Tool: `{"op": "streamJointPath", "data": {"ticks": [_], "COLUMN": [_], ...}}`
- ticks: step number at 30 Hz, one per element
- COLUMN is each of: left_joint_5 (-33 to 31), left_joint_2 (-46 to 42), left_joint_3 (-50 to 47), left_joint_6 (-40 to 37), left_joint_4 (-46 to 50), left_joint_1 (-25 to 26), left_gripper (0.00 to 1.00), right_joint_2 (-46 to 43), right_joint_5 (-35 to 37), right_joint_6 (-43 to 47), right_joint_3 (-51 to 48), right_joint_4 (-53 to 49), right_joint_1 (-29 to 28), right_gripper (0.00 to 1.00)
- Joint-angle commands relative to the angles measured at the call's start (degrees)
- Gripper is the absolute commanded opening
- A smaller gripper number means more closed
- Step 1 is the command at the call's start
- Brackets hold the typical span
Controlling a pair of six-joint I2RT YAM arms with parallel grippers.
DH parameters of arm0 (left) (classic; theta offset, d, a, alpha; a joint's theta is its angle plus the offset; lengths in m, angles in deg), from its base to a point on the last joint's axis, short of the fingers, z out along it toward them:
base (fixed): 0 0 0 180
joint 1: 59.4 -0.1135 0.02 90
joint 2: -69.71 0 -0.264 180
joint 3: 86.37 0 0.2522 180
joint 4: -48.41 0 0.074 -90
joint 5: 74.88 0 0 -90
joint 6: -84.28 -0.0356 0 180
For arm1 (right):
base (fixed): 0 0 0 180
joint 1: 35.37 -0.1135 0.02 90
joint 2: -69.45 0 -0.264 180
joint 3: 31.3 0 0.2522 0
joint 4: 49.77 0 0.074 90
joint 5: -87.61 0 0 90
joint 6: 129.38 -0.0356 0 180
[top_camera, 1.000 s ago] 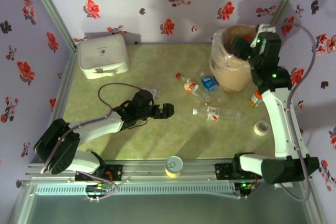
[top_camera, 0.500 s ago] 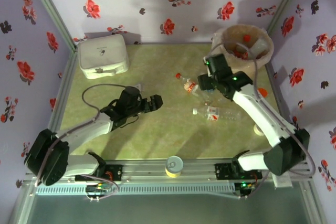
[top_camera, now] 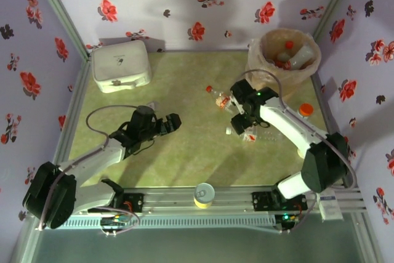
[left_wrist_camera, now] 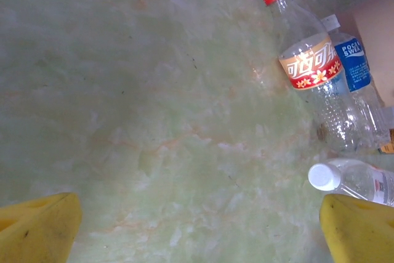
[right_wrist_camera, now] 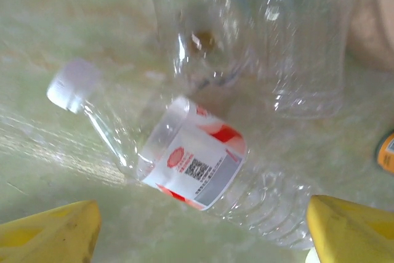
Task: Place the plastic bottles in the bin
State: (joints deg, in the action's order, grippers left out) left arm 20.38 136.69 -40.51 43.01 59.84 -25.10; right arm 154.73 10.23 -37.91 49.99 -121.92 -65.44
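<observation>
Three plastic bottles lie on the green table. The red-capped one lies beside a blue-labelled one. A white-capped bottle with a red and white label lies nearer the front. My right gripper hangs open just over this bottle, its yellow fingertips wide on either side and gripping nothing. My left gripper is open over bare table left of the bottles. The beige bin at back right holds several bottles.
A white rounded box stands at back left. A yellow-rimmed tin sits at the front edge. An orange-capped vial stands right of the bottles, in front of the bin. Floral walls close in the table.
My right arm swung from over the bin down and left to the white-capped bottle on the table. My left arm drew back to the left, still open.
</observation>
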Motion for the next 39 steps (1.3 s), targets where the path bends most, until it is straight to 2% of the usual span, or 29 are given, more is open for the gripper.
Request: {"op": "streamJointPath", "data": {"ticks": [1,3,9,15,23,27,32,34,37,39], "left_joint_5": [2.32,2.39,2.57,2.56,2.74,2.74,2.87,2.83,2.74,2.74], "left_joint_2": [0.8,0.98,0.58,-0.98,-3.12,-3.24,-3.39,-3.73,-4.53,-4.31], "left_joint_3": [1.61,1.6,-0.73,-2.8,-3.19,-3.53,-3.37,-3.18,-3.57,-3.87], "left_joint_6": [-2.41,-3.06,-3.14,-2.72,-3.38,-3.38,-3.27,-3.33,-3.42,-3.6], "left_joint_4": [-1.47,-0.94,-2.43,-3.13,-1.49,-1.37,-0.87,-0.28,-0.44,-0.9], "left_joint_1": [-0.38,-0.51,-0.71,-1.37,-2.73,-3.19,-3.28,-3.27,-3.45,-3.66], "left_gripper": [0.99,1.0,1.0,1.0,1.0,1.0,1.0,1.0,1.0,1.0], "right_joint_2": [1.1,-0.61,-0.62,3.59,6.58,8.72,12.53,12.11,8.31,5.33], "right_joint_5": [-2.22,-6.17,-4.29,-6.34,-15.59,-17.27,-21.55,-18.86,-6.51,-1.16], "right_joint_6": [-3.59,-5.91,-7.5,-9.84,-15.1,-17.3,-17.03,-13.3,-3.52,4.22], "right_joint_3": [-2.86,-5.15,-6.1,-5.48,-3.28,-1.43,4.47,7.06,6.39,3.95], "right_joint_4": [-3.74,-0.79,-0.63,-1.31,3.98,7.55,11.13,7.76,2.33,0.06], "right_joint_1": [0.15,0.2,-0.76,-2.07,-6.27,-7.99,-10.86,-11.61,-11.44,-10.67], "right_gripper": [0.87,0.87,0.89,0.89,0.88,0.89,0.89,0.9,0.93,0.97]}}
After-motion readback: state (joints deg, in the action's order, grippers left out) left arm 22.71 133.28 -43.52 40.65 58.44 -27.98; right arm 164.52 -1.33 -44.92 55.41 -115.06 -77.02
